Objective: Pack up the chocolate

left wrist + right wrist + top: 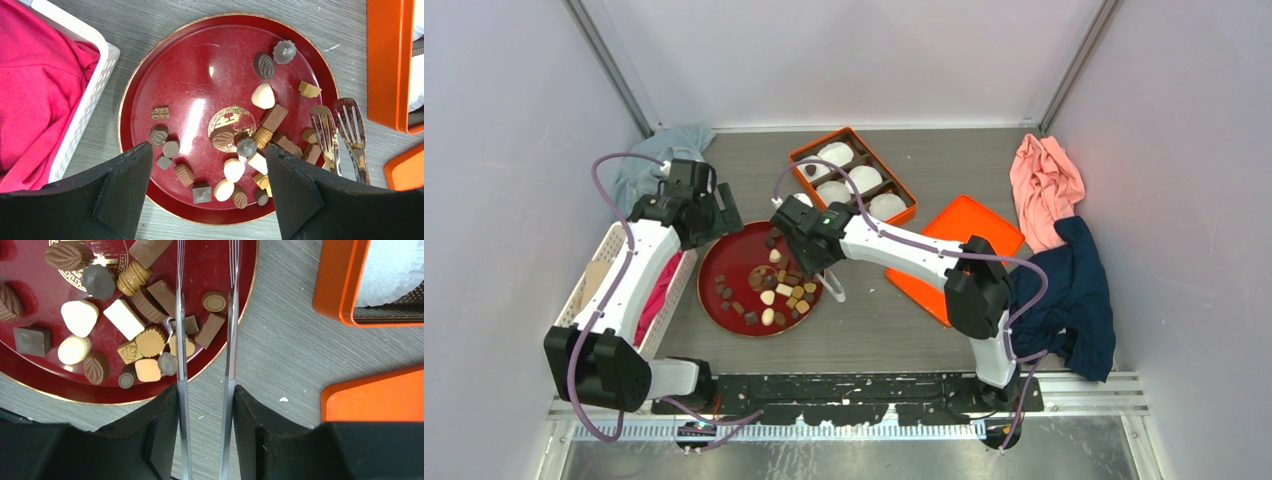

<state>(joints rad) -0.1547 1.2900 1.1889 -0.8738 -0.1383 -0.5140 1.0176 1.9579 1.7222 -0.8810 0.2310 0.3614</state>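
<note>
Step in hand: picking one piece off the red tray with the tongs; judged from the pose, nothing between the tips yet.
Chocolate: loose on the tray, crowded toward its right half; dark, caramel and cream pieces, many touching. One dark piece seemingly already in a cell of the orange box, beside the white paper cups.
Right gripper: clamped on the tongs' two metal arms; arms parted, forked tips over the tray's right rim.
Left gripper: spread wide, holding nothing, hovering above the tray's far left edge.
Orange lid: flat on the table, right of the box, out of the path.
Target choice: better a piece with room on both sides, such as the round caramel cup lying between the tong arms, than one wedged in the cluster.
Approach: tips lowered to straddle one piece only, close to the tray floor, then squeezed gently.
Risk: small smooth pieces likely to squirt out or tip; neighbours easily nudged over the rim onto the table.
Carry: short level lift, straight to an empty paper cup.
Left arm's use: possibly steadying the tray rim; otherwise kept out of the tongs' way.
</note>
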